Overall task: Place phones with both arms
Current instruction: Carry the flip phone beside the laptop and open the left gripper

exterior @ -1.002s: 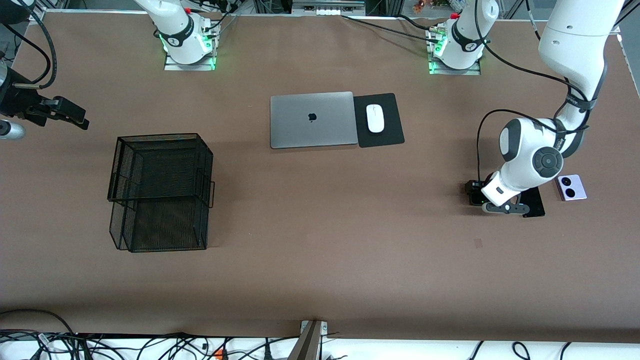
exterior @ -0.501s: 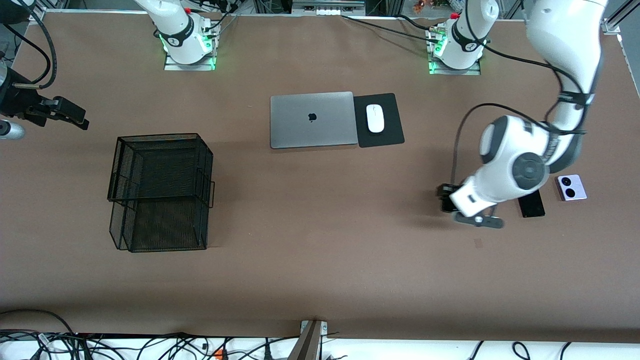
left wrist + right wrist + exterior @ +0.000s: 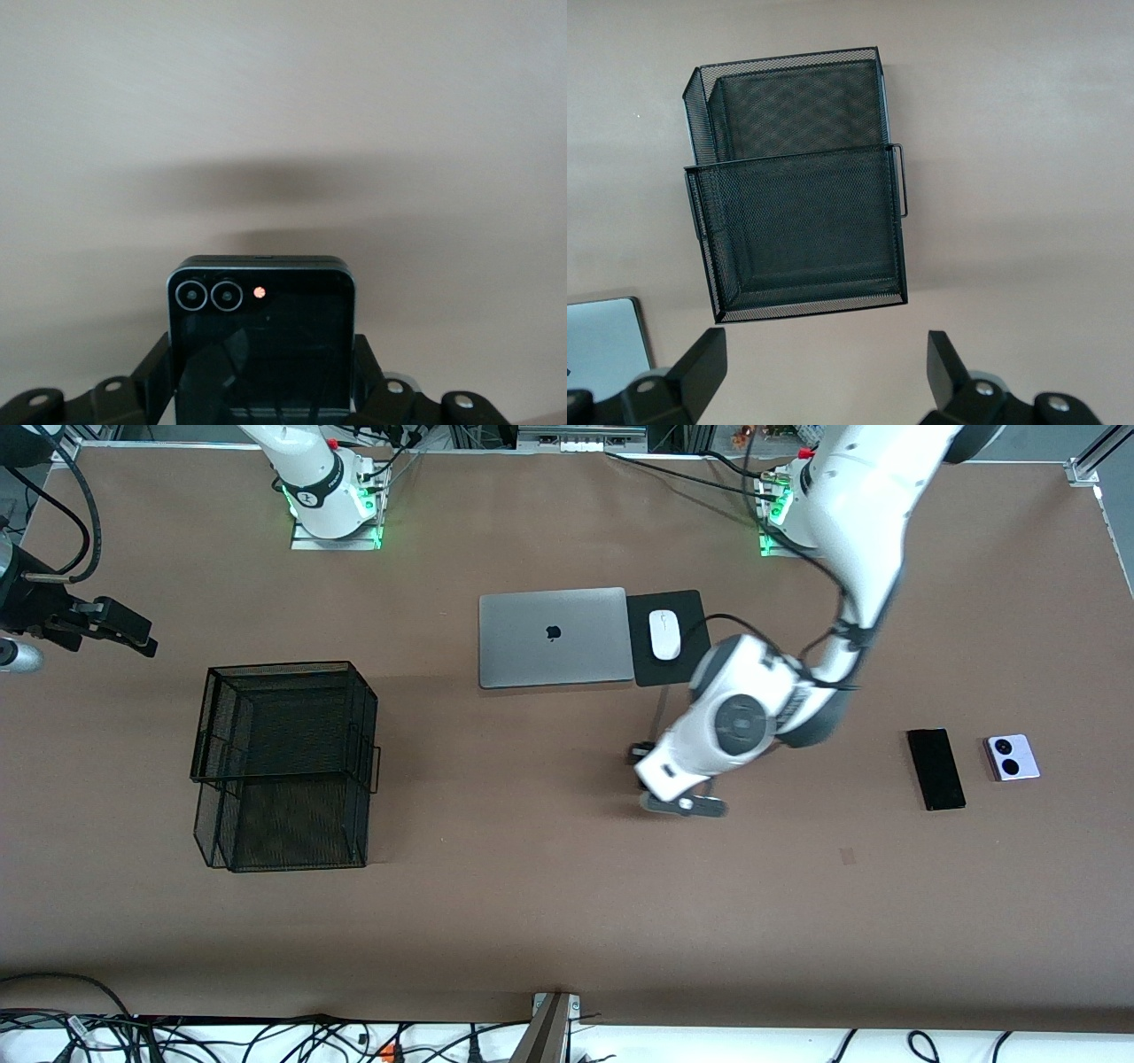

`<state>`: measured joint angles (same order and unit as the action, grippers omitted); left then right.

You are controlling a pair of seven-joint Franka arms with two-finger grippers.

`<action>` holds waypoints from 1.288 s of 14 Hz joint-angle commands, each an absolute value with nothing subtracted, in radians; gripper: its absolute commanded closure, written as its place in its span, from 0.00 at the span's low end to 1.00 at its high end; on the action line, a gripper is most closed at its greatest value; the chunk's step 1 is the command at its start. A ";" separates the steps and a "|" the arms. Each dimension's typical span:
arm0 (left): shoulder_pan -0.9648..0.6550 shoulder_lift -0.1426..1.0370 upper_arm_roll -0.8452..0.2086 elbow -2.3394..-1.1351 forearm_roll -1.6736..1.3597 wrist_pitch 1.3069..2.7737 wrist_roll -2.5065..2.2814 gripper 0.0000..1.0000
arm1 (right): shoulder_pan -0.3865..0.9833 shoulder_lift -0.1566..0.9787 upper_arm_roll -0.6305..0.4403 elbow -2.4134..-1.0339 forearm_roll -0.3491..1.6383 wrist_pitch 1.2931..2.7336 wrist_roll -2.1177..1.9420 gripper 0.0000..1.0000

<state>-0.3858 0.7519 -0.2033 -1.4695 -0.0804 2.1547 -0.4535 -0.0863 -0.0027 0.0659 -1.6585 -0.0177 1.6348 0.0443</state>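
Observation:
My left gripper [image 3: 645, 767] is shut on the small squarish black folded phone [image 3: 261, 341] and holds it over bare table near the middle, over a spot nearer the front camera than the mouse pad. In the left wrist view the phone sits between the two fingers [image 3: 152, 365], lenses outward. The long slim black slab [image 3: 936, 769] and the lavender-white phone [image 3: 1012, 757] lie side by side at the left arm's end of the table. My right gripper [image 3: 124, 631] is open and empty [image 3: 824, 363], waiting in the air at the right arm's end of the table.
A black wire-mesh basket [image 3: 283, 666] stands toward the right arm's end; it also shows in the right wrist view [image 3: 793, 159]. A closed silver laptop [image 3: 554, 638] and a white mouse [image 3: 664, 635] on a black pad [image 3: 693, 666] lie mid-table near the bases.
My left gripper has lifted the black folded phone from beside the slim slab and carried it toward the middle of the table. The right arm has not moved.

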 commanded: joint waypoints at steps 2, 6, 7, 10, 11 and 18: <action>-0.517 0.842 -0.184 -1.404 -0.092 2.253 -0.570 0.62 | -0.095 -0.009 0.078 -1.658 -0.012 1.637 0.040 0.00; -0.580 0.907 -0.176 -1.417 -0.086 2.330 -0.647 0.62 | -0.095 -0.009 0.080 -1.655 -0.012 1.632 0.041 0.00; -0.581 0.907 -0.176 -1.417 -0.086 2.330 -0.647 0.59 | -0.095 -0.009 0.080 -1.655 -0.012 1.631 0.046 0.00; -0.578 0.900 -0.176 -1.417 -0.086 2.327 -0.649 0.00 | -0.095 -0.002 0.080 -1.657 -0.009 1.641 0.043 0.00; -0.574 0.894 -0.175 -1.419 -0.086 2.319 -0.650 0.00 | -0.095 0.002 0.080 -1.657 -0.008 1.643 0.044 0.00; -0.462 0.651 -0.169 -1.417 -0.083 2.030 -0.650 0.00 | -0.083 0.012 0.081 -1.655 -0.006 1.652 0.043 0.00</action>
<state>-0.5057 0.7666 -0.1703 -1.3845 -0.0781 2.1368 -0.6488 -0.0855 0.0074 0.0726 -1.6590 -0.0176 1.6437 0.0440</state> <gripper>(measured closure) 0.000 0.000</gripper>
